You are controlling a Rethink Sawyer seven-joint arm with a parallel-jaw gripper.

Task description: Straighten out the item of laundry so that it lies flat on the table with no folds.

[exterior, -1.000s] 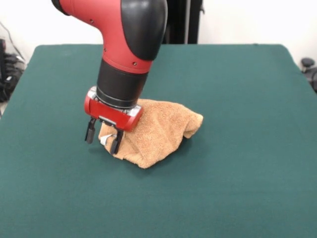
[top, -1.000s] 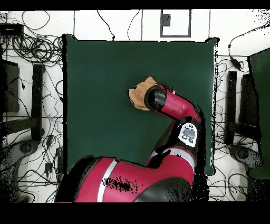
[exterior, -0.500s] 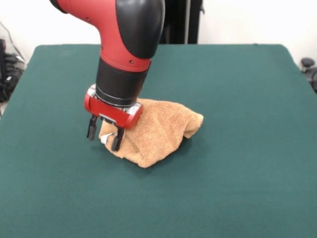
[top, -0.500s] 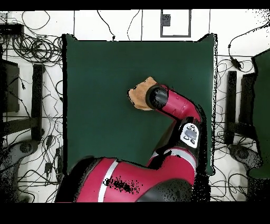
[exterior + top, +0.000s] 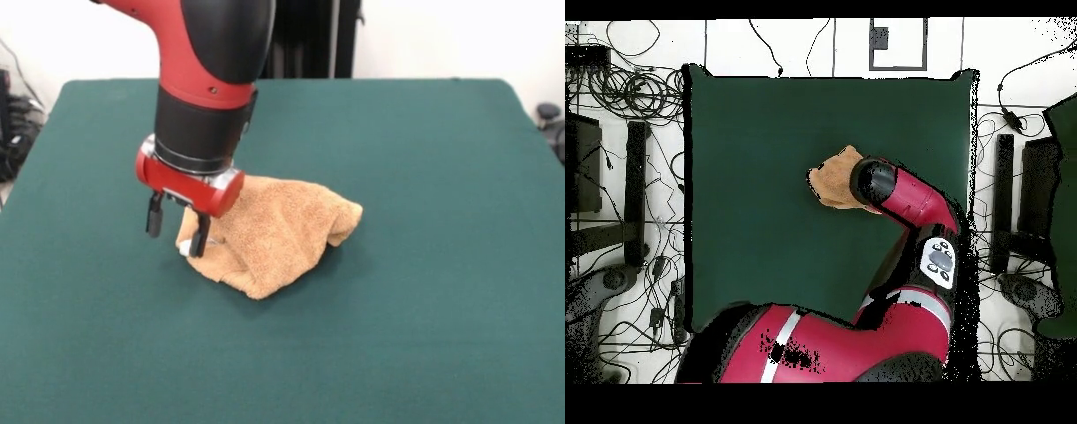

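So the towel is sitting roughly mid-table, bunched into a lumpy mound, definitely not flat. No bins or trays anywhere on the felt, so nothing is holding anything.

In the front view, the heap's long axis runs from about 8 o'clock to 2 o'clock: a rounded fold pokes out at the 2 o'clock end, and a pointed corner droops toward 6 o'clock along the near edge. There's a little white tag peeking out at the 8 o'clock end, right by the gripper.

The gripper hangs at the towel's 9 o'clock edge, pointing down. Its two dark fingers are spread apart with a clear gap between them, and they're not pinching any cloth. The one nearer the towel sits in front of the cloth; I can't tell if it actually touches it.

From overhead, the towel shows as a tan patch a bit past the center of the green top, with the arm's wrist covering its 3 o'clock side.
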